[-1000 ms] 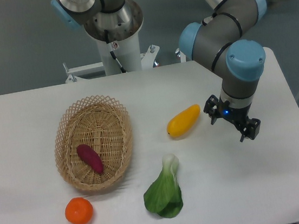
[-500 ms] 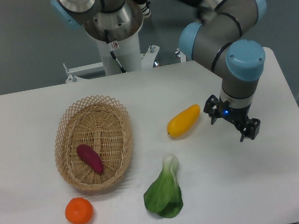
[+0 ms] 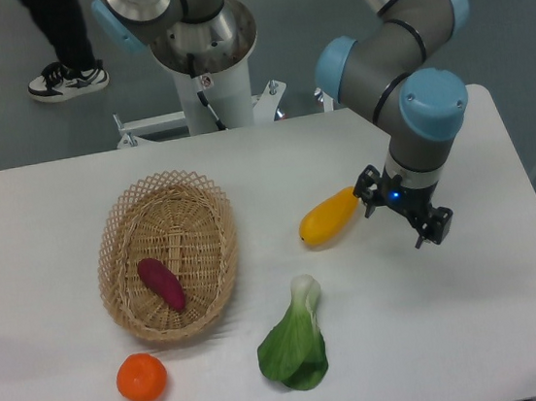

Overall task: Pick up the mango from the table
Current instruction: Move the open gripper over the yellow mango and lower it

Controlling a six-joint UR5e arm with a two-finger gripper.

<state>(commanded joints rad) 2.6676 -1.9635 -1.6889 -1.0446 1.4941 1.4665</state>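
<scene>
Camera view: the mango (image 3: 329,217) is lying on its side on the table (image 3: 45,218), right of centre, its long axis slanting up towards the right; no contact with the neighbouring items is being made, so access around it is being left free. The gripper (image 3: 402,213) is being held just beside the mango's upper right end, well above the white top, with both dark fingers spread apart and nothing being gripped; no fingertip is touching the fruit. The offset is being judged as an approach stance, the open span being kept wide enough for the fruit's narrow width; the grasp is not yet being made.

The mango is being shown as a smooth, glossy, elongated oval, yellow and shading to orange at the right end; some slipperiness under the fingers is to be expected. The basket (image 3: 116,234) is being seen as an oval of woven wicker with a lacy rim, and a dark purple tuber (image 3: 161,283) is being cradled in it. A round orange (image 3: 141,377) and a leafy bok choy (image 3: 295,342) are lying nearer the front edge, well apart from the mango. The table is being presented as flat, matte and white.
</scene>
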